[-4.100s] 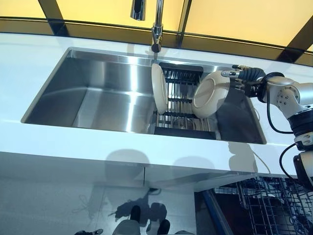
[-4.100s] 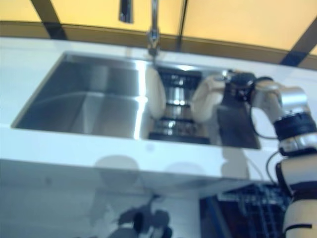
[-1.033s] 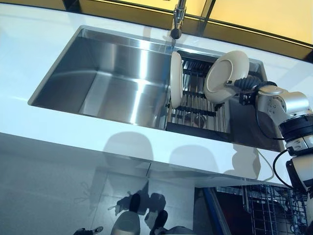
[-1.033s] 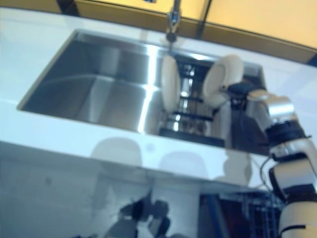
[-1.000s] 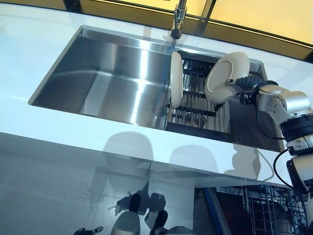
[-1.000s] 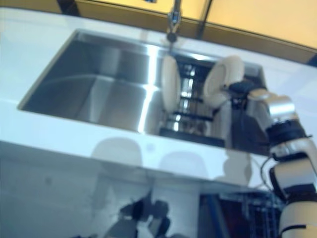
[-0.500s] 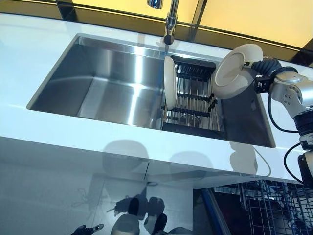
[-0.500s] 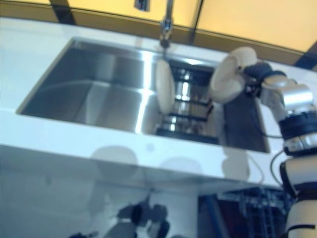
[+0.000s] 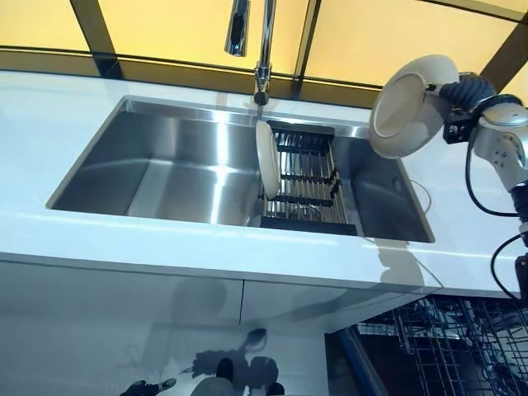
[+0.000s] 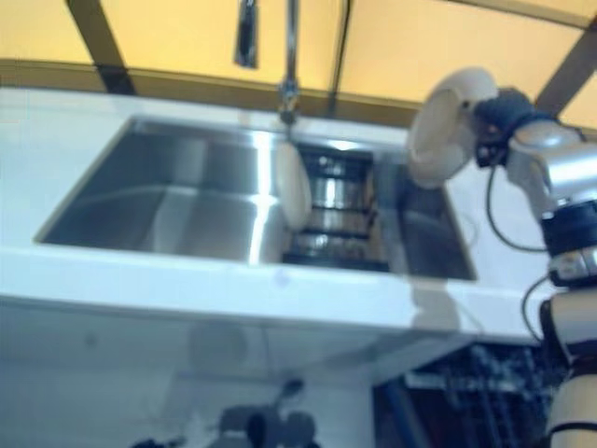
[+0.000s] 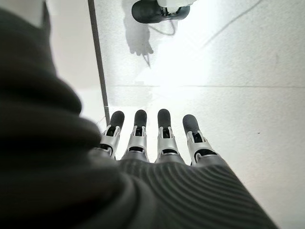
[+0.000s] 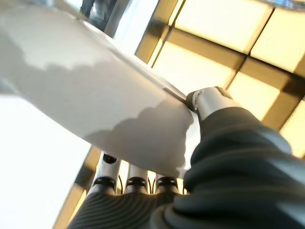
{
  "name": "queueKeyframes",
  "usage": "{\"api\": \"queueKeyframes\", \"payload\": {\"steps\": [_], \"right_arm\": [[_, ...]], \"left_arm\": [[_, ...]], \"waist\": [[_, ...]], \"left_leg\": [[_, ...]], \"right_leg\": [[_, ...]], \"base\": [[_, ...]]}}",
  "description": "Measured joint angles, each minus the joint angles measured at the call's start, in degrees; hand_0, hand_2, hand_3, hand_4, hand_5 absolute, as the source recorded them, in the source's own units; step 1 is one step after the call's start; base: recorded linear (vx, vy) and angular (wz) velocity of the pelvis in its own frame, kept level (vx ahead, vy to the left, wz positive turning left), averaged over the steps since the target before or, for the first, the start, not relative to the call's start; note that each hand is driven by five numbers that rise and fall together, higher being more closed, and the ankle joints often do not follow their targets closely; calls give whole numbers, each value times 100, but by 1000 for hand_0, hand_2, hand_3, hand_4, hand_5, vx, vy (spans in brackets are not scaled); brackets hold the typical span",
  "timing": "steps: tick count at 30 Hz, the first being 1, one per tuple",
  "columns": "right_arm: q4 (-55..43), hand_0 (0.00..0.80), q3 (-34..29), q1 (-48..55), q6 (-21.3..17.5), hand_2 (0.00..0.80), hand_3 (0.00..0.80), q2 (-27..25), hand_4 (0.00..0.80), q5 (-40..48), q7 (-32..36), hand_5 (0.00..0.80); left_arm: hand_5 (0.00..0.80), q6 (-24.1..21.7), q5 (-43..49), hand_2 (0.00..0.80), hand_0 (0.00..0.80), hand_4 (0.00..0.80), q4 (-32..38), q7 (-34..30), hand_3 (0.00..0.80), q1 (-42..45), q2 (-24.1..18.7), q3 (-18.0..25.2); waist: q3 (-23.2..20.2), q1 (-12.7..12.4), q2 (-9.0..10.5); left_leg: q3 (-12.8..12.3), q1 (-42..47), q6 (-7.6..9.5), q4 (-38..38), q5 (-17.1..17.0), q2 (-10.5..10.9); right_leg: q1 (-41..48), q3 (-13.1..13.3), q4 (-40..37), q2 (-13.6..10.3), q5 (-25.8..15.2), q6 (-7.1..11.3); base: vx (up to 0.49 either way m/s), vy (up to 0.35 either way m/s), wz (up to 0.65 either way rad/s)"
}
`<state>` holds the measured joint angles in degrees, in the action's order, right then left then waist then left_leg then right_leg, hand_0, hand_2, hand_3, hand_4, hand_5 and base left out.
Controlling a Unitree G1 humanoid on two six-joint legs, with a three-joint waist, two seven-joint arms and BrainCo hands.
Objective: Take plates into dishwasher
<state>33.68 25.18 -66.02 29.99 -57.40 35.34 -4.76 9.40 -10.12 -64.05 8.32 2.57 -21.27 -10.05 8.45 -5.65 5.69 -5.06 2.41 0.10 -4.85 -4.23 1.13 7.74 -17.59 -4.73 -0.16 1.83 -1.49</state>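
Observation:
My right hand (image 9: pixel 467 91) is shut on a cream plate (image 9: pixel 407 106), held tilted in the air above the sink's right end. In the right wrist view the thumb (image 12: pixel 208 100) lies on the plate (image 12: pixel 95 90) rim and the fingers (image 12: pixel 128 182) curl behind it. A second cream plate (image 9: pixel 266 158) stands on edge at the left end of the black dish rack (image 9: pixel 309 177) inside the sink. My left hand (image 11: pixel 157 143) shows in its wrist view and at the bottom edge of the eye views, fingers straight, hanging over the floor with nothing in it.
The steel sink (image 9: pixel 157 169) sits in a white counter (image 9: pixel 206 241), with a faucet (image 9: pixel 264 49) at its back edge. An open dishwasher's wire basket (image 9: pixel 462 346) shows at the lower right, below the counter.
My right hand has lifted its plate up out of the rack and carried it to the right, clear of the sink. The camera has also shifted. The other plate stays in the rack.

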Motion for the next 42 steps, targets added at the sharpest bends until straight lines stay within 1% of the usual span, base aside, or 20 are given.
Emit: {"api": "queueKeyframes", "payload": {"steps": [2, 4, 5, 6, 8, 10, 12, 15, 17, 19, 21, 24, 25, 27, 28, 31, 33, 37, 39, 42], "right_arm": [[-6, 800, 24, -7, 0, 800, 800, -146, 800, -48, 112, 800], [-8, 800, 36, -7, 3, 800, 800, -284, 800, -94, 225, 800], [-9, 800, 37, -7, 3, 800, 800, -375, 800, -94, 295, 800], [-9, 800, 37, -10, 3, 800, 800, -421, 800, -97, 329, 800], [-9, 800, 62, -12, 4, 800, 800, -543, 800, -164, 433, 800], [-6, 800, 138, -13, 4, 800, 800, -677, 800, -375, 536, 800], [8, 800, 259, -35, 8, 800, 800, -756, 800, -590, 661, 800], [17, 800, 289, -35, 3, 800, 800, -910, 800, -891, 883, 800], [15, 800, 318, -35, 2, 800, 800, -1098, 800, -1056, 1080, 800], [13, 800, 335, -35, -6, 800, 800, -1221, 800, -1176, 1247, 800], [23, 800, 389, -23, -12, 800, 800, -1337, 800, -1219, 1358, 800], [-1, 800, 370, 96, -31, 800, 800, -1487, 800, -1224, 1499, 800], [11, 800, 336, 250, -61, 800, 800, -1610, 800, -1227, 1550, 800], [20, 800, 217, 538, -64, 800, 800, -1764, 800, -1359, 1611, 800], [32, 800, 207, 650, -76, 800, 800, -1845, 800, -1432, 1666, 800], [28, 800, -51, 972, -92, 800, 800, -1979, 800, -1467, 1814, 800], [26, 800, -241, 1128, -98, 800, 800, -2008, 800, -1590, 1895, 800], [27, 800, -666, 1751, -115, 800, 800, -2132, 800, -1876, 2078, 800], [29, 800, -812, 1978, -115, 800, 800, -2141, 800, -1905, 2180, 800], [26, 800, -1070, 2305, -125, 800, 800, -2146, 800, -1967, 2307, 800]], "left_arm": [[0, 16, 46, 0, 0, 0, -2, -1, 0, 6, 2, -1], [0, 35, 59, 0, 0, 0, -1, -2, 0, 2, 1, -1], [0, 38, 66, 0, 0, 0, -1, -3, 0, -3, 0, -1], [0, 38, 74, 0, 0, 0, -1, -3, 0, -1, 0, -1], [0, 47, 129, 0, 0, 0, -6, -5, 0, -2, -1, -3], [0, 49, 225, 0, 0, 0, -14, -6, 0, -4, -3, -3], [0, 50, 265, 0, 0, 0, -21, -27, 0, 8, -8, -3], [0, 49, 267, 0, 0, 0, -18, -73, 0, -4, -9, -4], [0, 48, 320, 0, 0, 0, -16, -128, 0, -16, -19, -4], [0, 47, 454, 0, 0, 0, -16, -172, 0, 30, -22, -13], [0, 48, 494, 0, 0, 0, -17, -200, 0, 51, -33, -110], [0, 48, 500, 0, 0, 0, -15, -231, 0, 60, -33, -127], [0, 39, 505, 0, 0, 0, 0, -235, 0, 36, -41, -128], [0, 34, 616, 0, 0, 0, -3, -258, 0, 21, -58, -129], [0, 30, 699, 0, 0, 0, -2, -268, 0, 22, -67, -130], [0, 30, 719, 0, 0, 0, -9, -306, 0, 111, -118, -132], [0, 35, 726, 0, 0, 0, -17, -347, 0, 157, -149, -132], [0, 7, 902, 0, 0, 0, -5, -377, 0, 106, -186, -133], [0, -6, 941, 0, 0, 0, -10, -380, 0, 129, -186, -132], [0, -4, 944, 0, 0, 0, -16, -385, 0, 130, -191, -132]], "waist": [[-82, 28, -21], [-132, 83, -38], [-141, 163, -44], [-146, 168, -47], [-151, 204, -48], [-153, 229, -49], [-177, 314, -47], [-220, 370, -76], [-228, 388, -78], [-241, 490, -66], [-254, 552, -61], [-258, 657, -61], [-273, 650, -57], [-281, 668, -59], [-288, 761, -65], [-321, 856, -114], [-347, 948, -159], [-368, 1001, -194], [-376, 1085, -208], [-376, 1134, -211]], "left_leg": [[-110, 13, 2, 0, 1, -12], [-126, 17, 2, 0, 1, -17], [-130, 21, 2, 0, 1, -21], [-130, 21, 2, -1, 1, -22], [-211, 53, 3, 0, 2, -35], [-273, 84, 3, 0, 17, -52], [-304, 87, 1, -1, 22, -61], [-424, 89, -3, 0, 37, -86], [-457, 90, -7, 0, 42, -94], [-491, 90, -9, 0, 45, -100], [-593, 90, -15, 0, 57, -129], [-681, 88, -27, 0, 66, -157], [-738, 88, -35, 0, 75, -171], [-764, 86, -41, 0, 82, -183], [-774, 85, -42, -1, 90, -184], [-864, 77, -43, -1, 116, -193], [-899, 72, -38, 0, 134, -194], [-922, 66, -47, 0, 166, -196], [-976, 44, -43, 0, 183, -197], [-1044, 34, -41, 0, 201, -197]], "right_leg": [[-9, 65, 0, 1, -14, 2], [-12, 81, -1, 4, -19, 4], [-12, 86, 1, 7, -21, 4], [-12, 88, 0, 9, -23, 4], [-13, 165, -1, 16, -39, -4], [-15, 240, -1, 26, -45, 1], [-28, 286, -1, 33, -48, 11], [-98, 406, 4, 47, -64, 18], [-114, 453, 4, 57, -69, 19], [-121, 473, 5, 61, -70, 20], [-174, 586, 13, 81, -88, 39], [-212, 668, 12, 102, -107, 44], [-231, 728, 7, 112, -114, 53], [-247, 766, 2, 120, -118, 58], [-249, 775, -1, 121, -118, 58], [-295, 849, 2, 124, -120, 58], [-318, 901, -4, 123, -131, 53], [-361, 979, -5, 125, -131, 54], [-400, 1030, -1, 125, -132, 55], [-427, 1092, -10, 125, -146, 67]], "base": [[-26, -15, -14], [-35, -23, -8], [0, 0, 0], [-23, -14, -6], [-25, -29, -17], [-15, -36, -20], [2, -24, -12], [17, -37, -19], [22, -50, -13], [17, -64, -8], [1, -69, -24], [-4, -73, -20], [4, -64, -22], [11, -58, -14], [7, -48, -4], [2, -39, -16], [-1, -40, -17], [-8, -29, -10], [12, -21, -13], [9, -24, -11]]}}
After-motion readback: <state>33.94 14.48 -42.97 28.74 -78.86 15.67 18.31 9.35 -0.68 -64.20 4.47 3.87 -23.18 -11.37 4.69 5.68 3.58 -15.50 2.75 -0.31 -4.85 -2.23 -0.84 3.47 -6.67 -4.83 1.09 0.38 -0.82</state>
